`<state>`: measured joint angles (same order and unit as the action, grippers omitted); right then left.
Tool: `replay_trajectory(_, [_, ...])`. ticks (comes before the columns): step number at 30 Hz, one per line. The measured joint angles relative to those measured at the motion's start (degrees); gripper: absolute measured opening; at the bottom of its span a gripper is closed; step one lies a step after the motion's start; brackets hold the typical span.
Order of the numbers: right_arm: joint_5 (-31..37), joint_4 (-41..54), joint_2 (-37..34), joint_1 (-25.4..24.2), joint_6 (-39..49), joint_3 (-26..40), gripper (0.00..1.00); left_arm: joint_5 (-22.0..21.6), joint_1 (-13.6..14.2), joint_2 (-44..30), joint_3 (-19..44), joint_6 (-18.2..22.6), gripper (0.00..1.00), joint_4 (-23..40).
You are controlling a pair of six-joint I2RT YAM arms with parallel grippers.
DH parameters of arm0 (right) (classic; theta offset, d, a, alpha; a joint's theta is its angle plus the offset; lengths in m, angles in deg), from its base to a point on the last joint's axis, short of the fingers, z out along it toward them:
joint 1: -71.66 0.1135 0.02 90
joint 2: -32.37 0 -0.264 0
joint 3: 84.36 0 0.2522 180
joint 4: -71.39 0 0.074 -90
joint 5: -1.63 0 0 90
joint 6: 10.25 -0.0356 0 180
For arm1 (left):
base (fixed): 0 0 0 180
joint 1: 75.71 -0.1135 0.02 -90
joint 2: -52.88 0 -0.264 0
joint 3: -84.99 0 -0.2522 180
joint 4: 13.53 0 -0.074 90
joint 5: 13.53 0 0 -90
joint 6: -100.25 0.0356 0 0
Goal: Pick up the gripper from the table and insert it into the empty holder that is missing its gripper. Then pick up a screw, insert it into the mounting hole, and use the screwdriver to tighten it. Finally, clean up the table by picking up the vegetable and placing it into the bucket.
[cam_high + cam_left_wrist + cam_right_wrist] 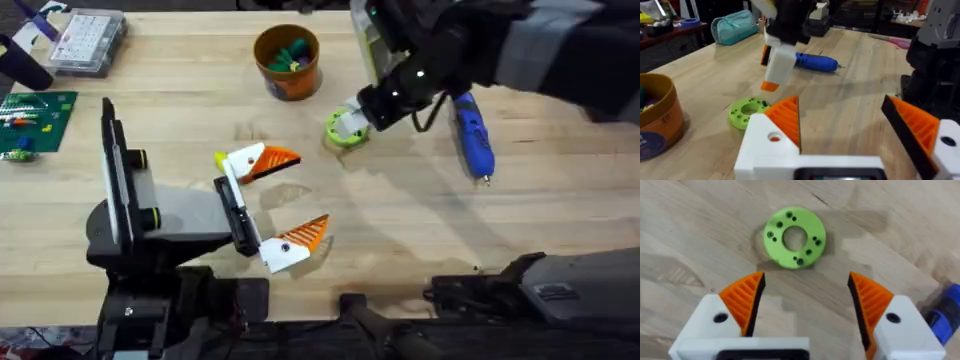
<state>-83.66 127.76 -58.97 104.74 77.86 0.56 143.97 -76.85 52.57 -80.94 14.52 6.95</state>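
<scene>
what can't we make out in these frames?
- Bucket contents: overhead shows green and blue bits, too small to identify; the left wrist view cuts it at the edge.
- Right gripper, open above the green ring: its arm hides it overhead.
- Screwdriver: bit tip too small to read overhead.

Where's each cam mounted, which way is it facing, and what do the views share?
Overhead: fixed above the bases, looking down and forward at the table; shows the left gripper open, the right gripper over the green ring, the bucket and the screwdriver.
Left wrist: low, facing across the table; its own fingers in front.
Right wrist: looking straight down; own fingers apart.
Shared: all three see the ring and the screwdriver.
</scene>
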Motion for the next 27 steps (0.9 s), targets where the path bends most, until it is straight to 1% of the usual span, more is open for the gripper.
replay_trajectory(4, [0.4, 1.7, 1.2, 0.0, 0.0, -0.1, 0.998, 0.0, 0.0, 0.0, 0.0, 0.0, 0.988, 0.0])
replay_trajectory(12, [0.4, -1.3, 0.9, 0.0, 0.0, -5.2, 0.996, 0.0, 0.0, 0.0, 0.0, 0.0, 0.988, 0.0])
replay_trajectory(15, [0.4, -2.7, -0.1, 0.0, 0.0, -5.8, 0.987, 0.0, 0.0, 0.0, 0.0, 0.0, 0.988, 0.0])
replay_trajectory(20, [0.4, -4.0, -2.7, 0.0, 0.0, -5.8, 0.919, 0.0, 0.0, 0.0, 0.0, 0.0, 0.988, 0.0])
replay_trajectory(27, [0.4, -6.8, -5.4, 0.0, -0.1, -6.0, 0.747, 0.0, 0.0, 0.0, 0.0, 0.0, 0.987, 0.0])
